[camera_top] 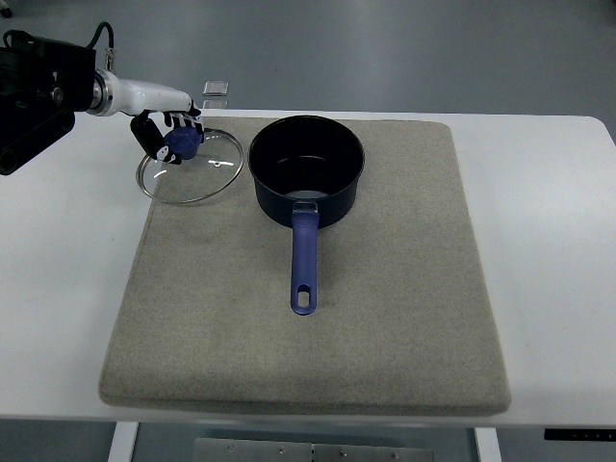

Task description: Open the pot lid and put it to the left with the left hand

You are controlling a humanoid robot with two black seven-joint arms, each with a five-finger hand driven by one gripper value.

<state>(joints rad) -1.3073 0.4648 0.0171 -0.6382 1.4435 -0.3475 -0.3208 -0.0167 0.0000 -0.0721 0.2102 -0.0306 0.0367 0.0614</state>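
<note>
Lid (190, 168), glass and likely slippery and breakable, was off the pot (307, 168) near the desk's (539, 164) far-left corner; the left hand (173, 130) gripped its blue knob (181, 143), the sensible hold.

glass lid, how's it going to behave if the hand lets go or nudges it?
The lid is probably rigid and breakable, since it looks like clear glass in a metal rim. Once set down on the mat beside the pot, it likely won't slide. The left robot hand is at its knob, a small hold that could slip.
</note>
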